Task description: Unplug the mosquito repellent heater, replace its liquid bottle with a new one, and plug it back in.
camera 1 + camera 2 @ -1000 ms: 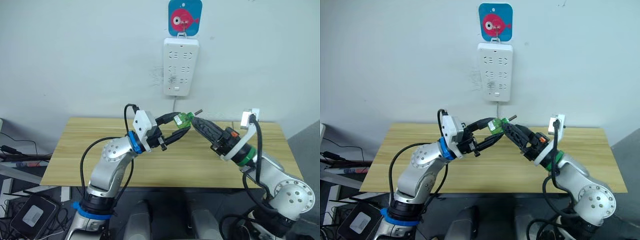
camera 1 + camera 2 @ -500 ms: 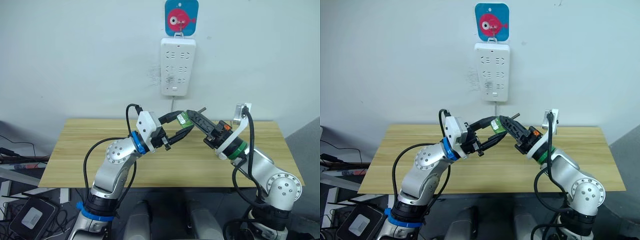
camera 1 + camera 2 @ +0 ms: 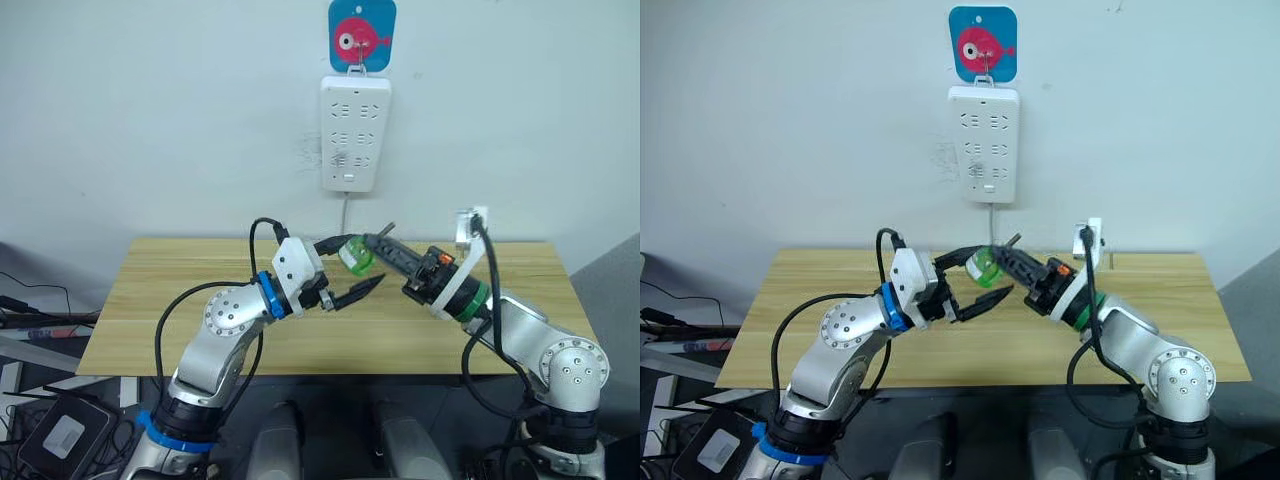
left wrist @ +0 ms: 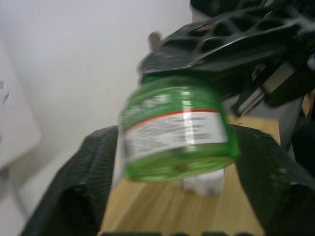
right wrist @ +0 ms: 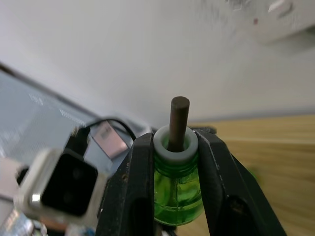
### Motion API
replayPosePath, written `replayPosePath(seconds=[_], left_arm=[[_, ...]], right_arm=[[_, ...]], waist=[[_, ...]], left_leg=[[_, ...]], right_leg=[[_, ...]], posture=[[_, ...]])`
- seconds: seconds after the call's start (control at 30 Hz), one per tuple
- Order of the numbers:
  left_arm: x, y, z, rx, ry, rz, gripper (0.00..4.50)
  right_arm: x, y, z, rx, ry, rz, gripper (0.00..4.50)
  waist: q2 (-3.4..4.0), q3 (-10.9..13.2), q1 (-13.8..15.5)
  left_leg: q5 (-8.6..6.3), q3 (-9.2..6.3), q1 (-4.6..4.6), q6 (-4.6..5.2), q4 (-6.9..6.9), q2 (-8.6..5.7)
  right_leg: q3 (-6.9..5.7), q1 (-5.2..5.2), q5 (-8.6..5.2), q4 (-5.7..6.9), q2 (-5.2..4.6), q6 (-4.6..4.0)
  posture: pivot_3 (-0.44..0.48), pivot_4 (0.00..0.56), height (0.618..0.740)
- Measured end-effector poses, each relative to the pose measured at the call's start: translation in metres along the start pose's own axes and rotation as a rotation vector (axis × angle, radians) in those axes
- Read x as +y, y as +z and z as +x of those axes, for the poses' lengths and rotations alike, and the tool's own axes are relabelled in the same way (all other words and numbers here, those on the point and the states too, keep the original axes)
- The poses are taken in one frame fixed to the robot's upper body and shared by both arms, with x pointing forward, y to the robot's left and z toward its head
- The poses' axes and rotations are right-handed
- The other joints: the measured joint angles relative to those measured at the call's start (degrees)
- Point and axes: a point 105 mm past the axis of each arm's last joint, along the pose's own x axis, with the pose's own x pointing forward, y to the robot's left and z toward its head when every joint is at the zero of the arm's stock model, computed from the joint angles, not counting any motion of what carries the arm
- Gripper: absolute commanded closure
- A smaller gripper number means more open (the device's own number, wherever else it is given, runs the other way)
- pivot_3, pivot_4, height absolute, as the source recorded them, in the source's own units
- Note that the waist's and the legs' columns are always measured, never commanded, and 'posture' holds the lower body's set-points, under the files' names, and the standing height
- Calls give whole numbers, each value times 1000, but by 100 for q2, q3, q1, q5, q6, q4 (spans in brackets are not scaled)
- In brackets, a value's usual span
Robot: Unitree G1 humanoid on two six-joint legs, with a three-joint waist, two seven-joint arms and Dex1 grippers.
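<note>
Your right pincer grips the green bottle by its neck between the spread fingers of the left pincer; fitting and replugging look undone.

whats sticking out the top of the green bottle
A dark wick rod rises from the green bottle's white collar. The right gripper pinches the neck; its fingers cover the bottle's sides.

Head stereo overlooks table; wrist cameras close

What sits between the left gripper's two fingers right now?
The green liquid bottle, seen in the left wrist view. The right gripper grips its neck; the left fingers flank it, apart.
</note>
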Motion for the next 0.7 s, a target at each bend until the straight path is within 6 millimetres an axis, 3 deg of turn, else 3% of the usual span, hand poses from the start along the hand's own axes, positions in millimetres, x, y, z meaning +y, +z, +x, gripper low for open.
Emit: replayPosePath(seconds=[0.1, 0.2, 0.43, 0.57, 0.7], left_arm=[[5, -23, -22, 148, 35, -24, 0], [12, -27, -43, 232, 84, -25, 0], [-5, -31, -52, 309, 75, -72, 0], [-9, -31, -57, 325, 66, -92, 0], [-7, -31, -59, 334, 76, -96, 0]], right_arm=[[-21, -9, -3, 93, -98, -214, 3673], [-52, -16, 6, 96, -221, -383, 3673], [-132, -43, 33, 75, -459, -689, 3673], [-167, -45, 47, 71, -541, -782, 3673], [-186, -40, 51, 40, -592, -743, 3673]], waist=[[0, 1, 7], [3, 3, 7], [8, 29, 107], [20, 49, 158], [22, 68, 183]], left_leg=[[0, 0, 1, 0, 0, 4], [0, 1, 4, 0, -3, 10], [0, 17, 4, -1, -7, 5], [0, 20, 11, -1, -9, 7], [0, 16, 11, -1, -17, 6]], right_leg=[[-1, -2, -2, 0, 1, 1], [-1, -6, -4, 2, 6, -2], [10, -11, -3, -1, 0, -2], [11, -9, -1, 2, 1, -6], [9, -8, 6, -1, 1, -18]], posture=[[17, 233, 740], [39, 245, 740], [76, 280, 740], [111, 288, 740], [128, 293, 740]])
